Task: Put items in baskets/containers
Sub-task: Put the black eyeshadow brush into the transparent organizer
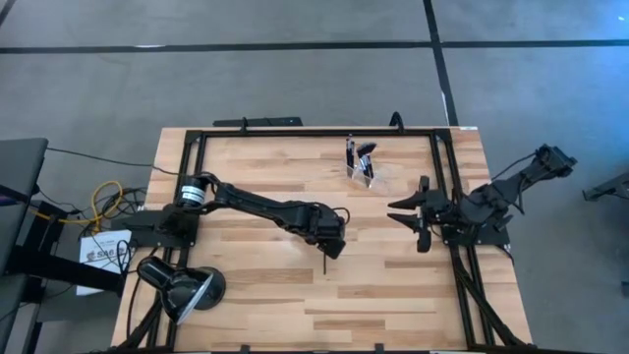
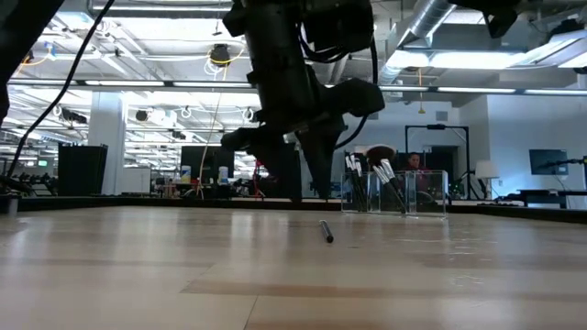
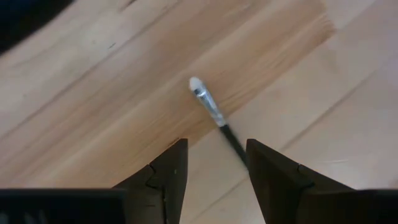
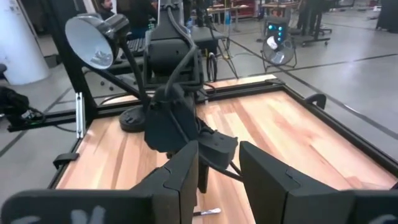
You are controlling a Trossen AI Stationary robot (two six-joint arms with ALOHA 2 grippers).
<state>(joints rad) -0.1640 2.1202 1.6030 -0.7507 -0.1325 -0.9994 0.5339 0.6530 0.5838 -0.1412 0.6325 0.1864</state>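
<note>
One thin brush [image 3: 214,115] lies flat on the wooden desk [image 1: 256,295]. Its handle runs down between the fingers [image 3: 171,177] of the left gripper [image 3: 214,180], and its pale tip points away from them. The end of the handle is blurry and hard to make out. The two fingers stand apart, one on each side of the brush, and do not touch it. In the low view the brush [image 2: 326,231] lies on the wood just under the dark gripper [image 2: 312,179].

The clear holder [image 2: 394,192] stands far from those fingers, near the back edge of the desk. Several brushes [image 2: 381,170] stick up out of it, one with a fluffy head. They crowd together, so they are hard to count.

The right gripper [image 1: 411,213] waits over the right side of the desk. Its fingers [image 4: 180,177] have a gap between them and hold nothing. The left arm blocks much of the desk in the right wrist view.

A black lamp [image 1: 182,285] sits at the left corner of the desk. Black rails [image 1: 295,131] frame the desk. The floor [image 1: 295,69] is grey. Behind the desk is a big room with ceiling lights and pipes. A person [image 2: 415,163] shows dimly behind the holder.
</note>
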